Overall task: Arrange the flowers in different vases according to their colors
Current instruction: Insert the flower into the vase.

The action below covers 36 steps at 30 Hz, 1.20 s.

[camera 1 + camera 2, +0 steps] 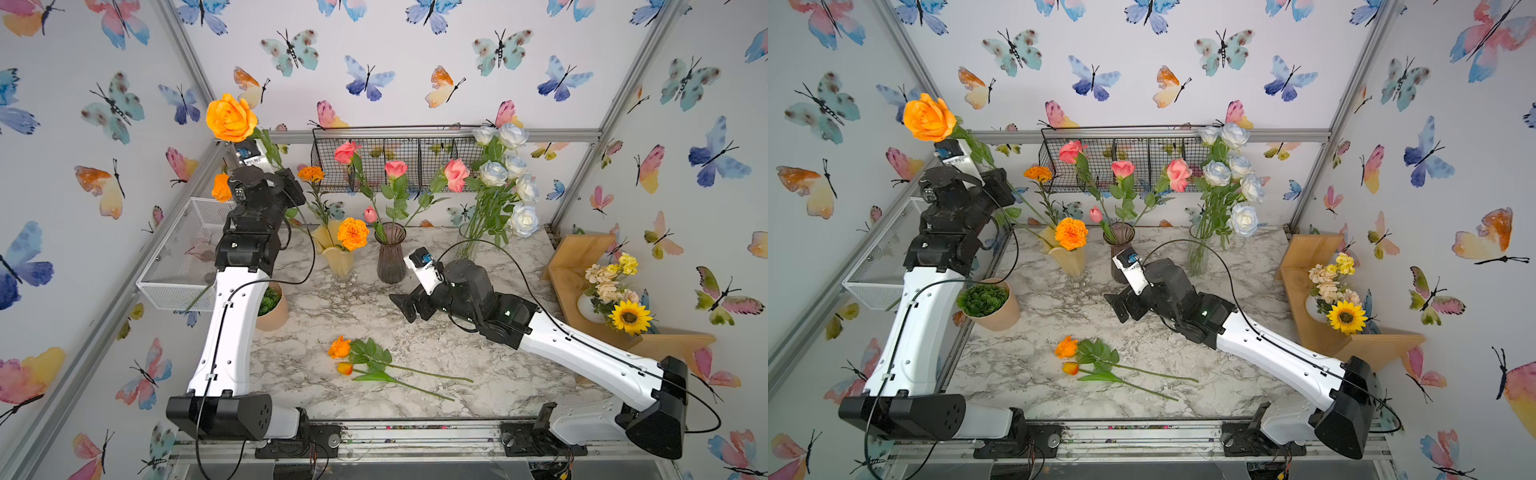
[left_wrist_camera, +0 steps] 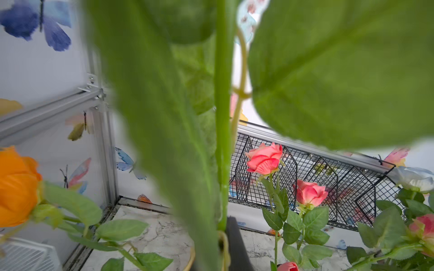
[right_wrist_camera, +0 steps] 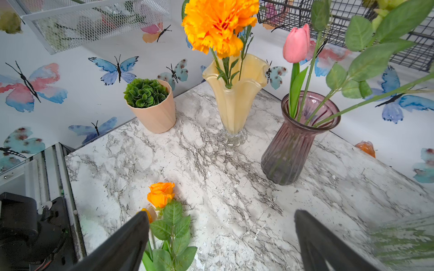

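Flowers first: the big orange rose (image 1: 230, 118) is the one in hand. L gripper (image 1: 1001, 188) is pinched tight on its green stem (image 2: 222, 140), bloom up high behind-left of the yellow vase (image 1: 338, 257), stem slanting down toward that vase's ruffled rim. Can't tell whether the stem's foot is inside the rim yet; its leaves (image 2: 340, 70) block the L wrist cam. R gripper (image 3: 220, 212) is spread wide, holding nothing, hovering well above the marble table (image 1: 316, 316) front-right of the yellow vase.

Marigolds (image 1: 353, 233) stand in the yellow vase. Just right of it the purple vase (image 1: 390, 257) has the pink roses (image 1: 395, 168). Further right the clear vase (image 1: 469, 245) has the white-blue roses (image 1: 515, 183). Well in front of the yellow vase, a small orange rose (image 1: 340, 347) and an orange tulip (image 1: 345, 368) lie flat on the table.

Imo the step is seating this rose. To do it well I'd straighten the stem so it's less slanted, bring its foot over the gap behind the marigolds, then go down slow. Vase has a narrow foot and the bloom is heavy, so a sideways push on the rim could tip it. Let go only once the stem is deep enough that the rim props it. Two orange ones left after that.
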Tool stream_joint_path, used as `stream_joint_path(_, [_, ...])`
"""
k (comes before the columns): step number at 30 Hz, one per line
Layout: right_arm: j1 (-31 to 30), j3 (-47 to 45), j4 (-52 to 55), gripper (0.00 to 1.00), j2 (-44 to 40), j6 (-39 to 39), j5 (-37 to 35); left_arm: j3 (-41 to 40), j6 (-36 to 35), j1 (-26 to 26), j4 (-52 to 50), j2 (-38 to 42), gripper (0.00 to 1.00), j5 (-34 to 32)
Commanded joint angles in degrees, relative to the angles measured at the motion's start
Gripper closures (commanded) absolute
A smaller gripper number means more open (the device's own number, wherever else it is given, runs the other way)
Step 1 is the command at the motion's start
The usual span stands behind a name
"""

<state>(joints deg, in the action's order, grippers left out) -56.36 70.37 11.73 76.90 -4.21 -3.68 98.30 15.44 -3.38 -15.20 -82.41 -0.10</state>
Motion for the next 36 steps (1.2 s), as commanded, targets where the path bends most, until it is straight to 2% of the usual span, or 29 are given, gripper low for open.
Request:
stream_joint_path(1, [-0.34,-0.32,-0.06,0.02,-0.53,0.60,-2.21,-1.73,1.16,0.19,3.88,-0.93,1.00,5.38])
stream_joint_path(11, [-0.33,0.47,0.13,0.02,0.35,0.43,-2.21,-11.80,-0.50,0.16,10.99,-2.97,1.00,7.19])
stream_joint_path(17, [-0.33,0.89,0.41,0.01,0.61,0.52,-2.64,-13.66,0.24,0.06,11.51,-5.42,1.00,9.90])
stream_joint_path(18, [-0.33,0.91,0.49,0.01,0.70,0.52,-2.67,-13.89,0.37,0.11,11.51,-5.64,0.96,9.93])
stream_joint_path(20, [-0.33,1.00,0.53,0.01,0.86,0.52,-2.73,-14.09,0.55,0.10,11.55,-5.75,0.80,10.14])
stream_joint_path(23, [-0.33,1.35,0.75,0.01,0.97,0.60,-2.82,-14.37,0.89,0.08,12.19,-5.24,0.01,10.66])
stream_joint_path(29, [-0.33,1.96,1.07,0.02,0.97,0.87,-2.82,-13.03,2.67,0.12,10.89,-4.33,0.01,11.14])
stream_joint_path(36, [-0.33,1.70,1.46,0.01,-0.25,0.70,-3.34,-15.90,5.59,0.04,11.68,0.14,0.01,11.72])
